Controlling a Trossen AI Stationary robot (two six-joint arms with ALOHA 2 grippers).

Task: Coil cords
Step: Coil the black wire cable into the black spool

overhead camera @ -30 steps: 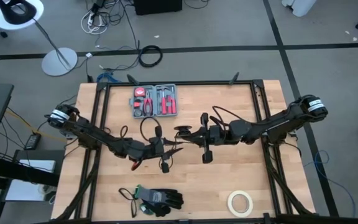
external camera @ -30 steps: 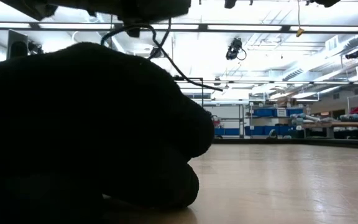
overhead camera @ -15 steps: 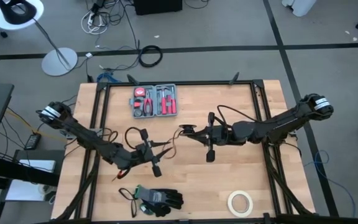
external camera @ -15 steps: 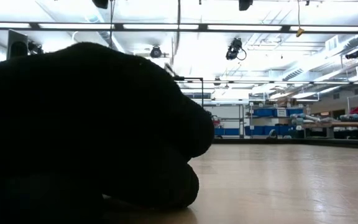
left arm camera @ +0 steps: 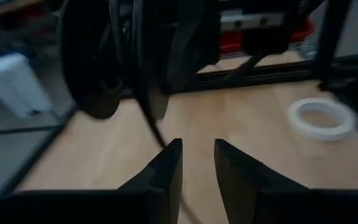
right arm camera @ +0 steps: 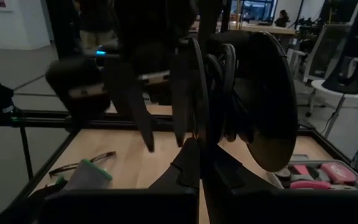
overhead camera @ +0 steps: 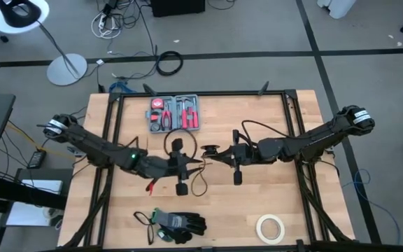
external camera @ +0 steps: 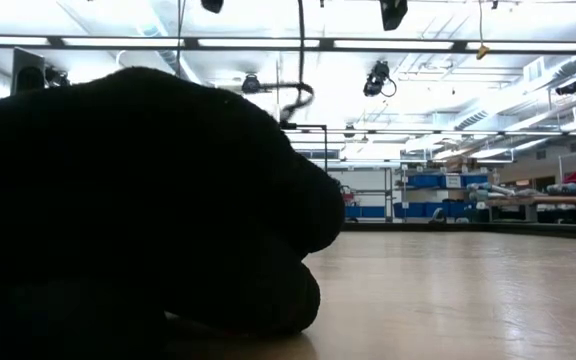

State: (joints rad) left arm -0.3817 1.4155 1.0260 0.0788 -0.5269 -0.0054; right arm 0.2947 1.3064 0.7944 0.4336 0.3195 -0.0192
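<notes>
The thin black cord is partly wound on a black two-disc spool (right arm camera: 235, 87), which hangs above the table's middle (overhead camera: 208, 148). My right gripper (right arm camera: 199, 149) is shut on the spool, coming from the table's right (overhead camera: 217, 151). A loose stretch of cord (left arm camera: 151, 118) runs from the spool to my left gripper (left arm camera: 197, 149), which faces the spool from the left (overhead camera: 197, 163) with a narrow gap between its fingers. More cord sags in a slack loop (overhead camera: 200, 183) below the grippers, and a curled length (external camera: 298, 90) hangs in the low view. My left gripper does not close on the cord. The cord comes down from the spool to the tip of one finger (left arm camera: 169, 149) and passes it; whether it touches that finger, I cannot tell. My right gripper pinches the rim of one spool disc (right arm camera: 194, 134) between its two shut fingers, which reach in level from the table's right. The spool hangs clear of the table, its discs on edge.
A grey case of red-handled tools (overhead camera: 174, 113) lies at the far middle. Black gloves (overhead camera: 177, 224) lie at the near edge and fill the left of the low view (external camera: 138, 200). A white tape roll (overhead camera: 271, 228) lies at the near right.
My left gripper has risen and tipped up toward level. It swung away toward the table's left and near side, then came back to the spool, drawing the loose cord along. My right gripper has kept hold of the spool almost in place.
</notes>
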